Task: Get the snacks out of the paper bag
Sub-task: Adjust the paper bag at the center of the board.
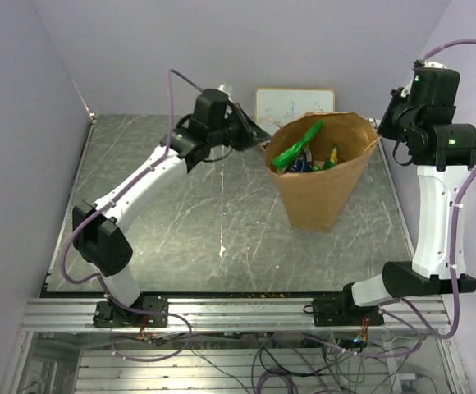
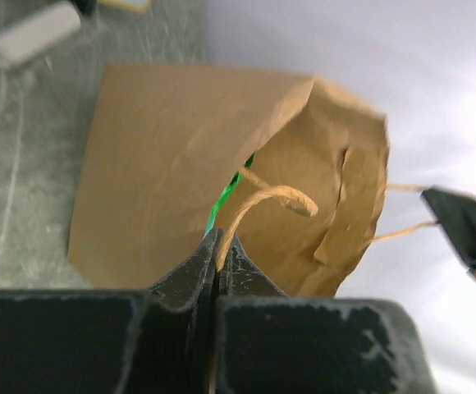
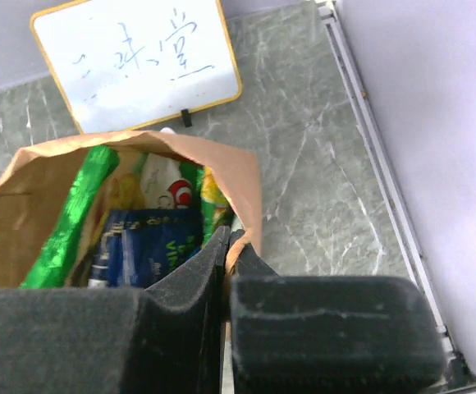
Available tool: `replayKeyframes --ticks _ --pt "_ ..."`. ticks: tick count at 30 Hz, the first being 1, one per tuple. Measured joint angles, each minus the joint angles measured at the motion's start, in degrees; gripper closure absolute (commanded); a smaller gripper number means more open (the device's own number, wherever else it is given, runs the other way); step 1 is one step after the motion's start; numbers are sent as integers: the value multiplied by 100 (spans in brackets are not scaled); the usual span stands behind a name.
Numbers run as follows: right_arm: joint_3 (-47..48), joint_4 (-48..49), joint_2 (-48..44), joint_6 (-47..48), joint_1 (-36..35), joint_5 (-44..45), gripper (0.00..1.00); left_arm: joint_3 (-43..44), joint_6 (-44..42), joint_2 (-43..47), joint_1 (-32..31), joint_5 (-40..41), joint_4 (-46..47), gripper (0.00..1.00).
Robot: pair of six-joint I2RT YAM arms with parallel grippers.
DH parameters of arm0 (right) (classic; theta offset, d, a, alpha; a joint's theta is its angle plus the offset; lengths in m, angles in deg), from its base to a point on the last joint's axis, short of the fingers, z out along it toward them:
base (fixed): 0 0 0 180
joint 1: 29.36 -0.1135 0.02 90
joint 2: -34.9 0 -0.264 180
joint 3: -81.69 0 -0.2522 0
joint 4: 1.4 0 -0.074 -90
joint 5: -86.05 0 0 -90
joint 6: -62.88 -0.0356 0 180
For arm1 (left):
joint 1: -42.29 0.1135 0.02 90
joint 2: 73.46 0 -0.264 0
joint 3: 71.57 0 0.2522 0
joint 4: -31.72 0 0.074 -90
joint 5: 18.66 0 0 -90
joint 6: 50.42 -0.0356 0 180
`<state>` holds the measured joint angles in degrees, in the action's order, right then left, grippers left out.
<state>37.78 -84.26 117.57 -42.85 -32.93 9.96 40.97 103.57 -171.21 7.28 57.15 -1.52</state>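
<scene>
Left gripper jaws together, clamped on one twisted handle of the paper bag. Right gripper pinched shut on the bag's right handle. One bag, upright, mouth open, right of centre toward the worktop's far edge. Both grippers sit at the mouth and the bag walls hide the lower packets. Snacks inside, at least four showing: long green foil packet poking above the rim, dark blue packet, white one with red logo, yellow-green one. Print on them too blurred to read. One grey cylinder on the worktop beyond the bag. One framed whiteboard at the far edge, scribbles illegible.
</scene>
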Motion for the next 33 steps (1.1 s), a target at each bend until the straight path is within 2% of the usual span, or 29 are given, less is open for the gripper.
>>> replayKeyframes --ticks 2,5,8,12,16,19,26,30,33 --pt "-61 114 48 190 63 -157 100 -203 66 -2 -284 55 33 93" --pt "-238 330 48 433 61 -896 100 -560 160 -37 -621 50 125 93" --pt "-343 540 125 485 63 -1779 100 -809 184 -46 -695 48 149 93" --pt "-992 1067 131 389 -227 -3075 100 -1235 164 70 -682 57 195 93" --pt "-1764 1567 76 131 -704 -4079 100 -1954 122 597 -673 116 142 92" --pt "-2297 1836 -70 -155 -782 -4743 100 -2608 92 1285 -675 212 -26 90" --pt "-2422 2044 -249 -586 -833 -5322 100 -3316 -35 2465 -684 374 -627 65" --pt "-2428 2146 -380 -850 -844 -5521 100 -3357 -162 2914 -704 442 -1064 44" --pt "-2590 2299 -485 -1139 -844 -5777 100 -3176 -354 3180 -726 601 -1698 37"
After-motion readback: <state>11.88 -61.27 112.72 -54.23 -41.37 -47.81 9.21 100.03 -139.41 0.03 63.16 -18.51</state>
